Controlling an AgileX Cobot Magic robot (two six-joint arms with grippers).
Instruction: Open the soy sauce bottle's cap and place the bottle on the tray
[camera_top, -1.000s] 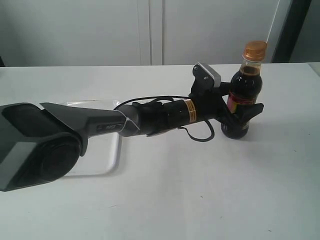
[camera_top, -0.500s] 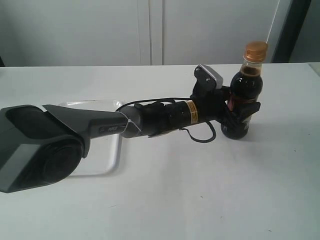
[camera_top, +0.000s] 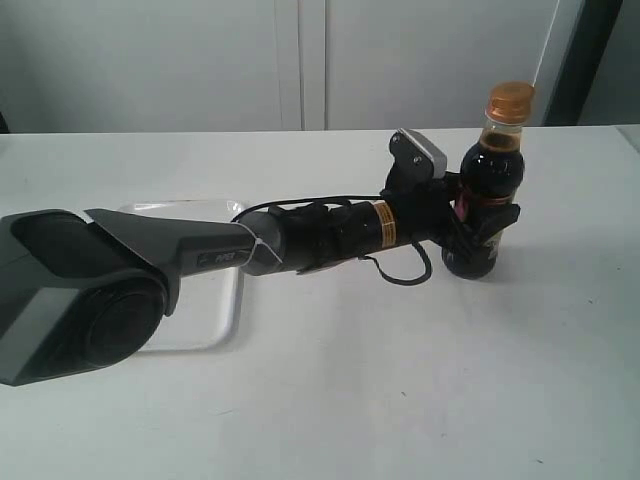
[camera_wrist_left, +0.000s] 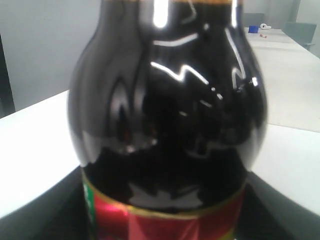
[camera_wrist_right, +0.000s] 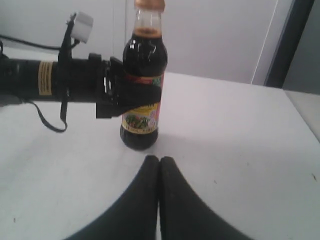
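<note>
The soy sauce bottle stands upright on the white table at the right. Its orange-brown cap is closed. My left gripper reaches in from the left and is shut on the bottle's labelled body, one finger on each side. The left wrist view is filled by the dark bottle with its red label at the edge. The right wrist view shows the bottle, its cap and the left gripper clasping it. My right gripper is shut and empty, a short way from the bottle's base. The white tray lies at the left, partly hidden by the left arm.
The left arm stretches across the table from the lower left over the tray. A black cable loops down beside the wrist. White cabinet doors stand behind the table, and a dark post rises at the back right.
The left gripper's fingers have closed in against the bottle's sides. The bottle stays upright in the same spot.
</note>
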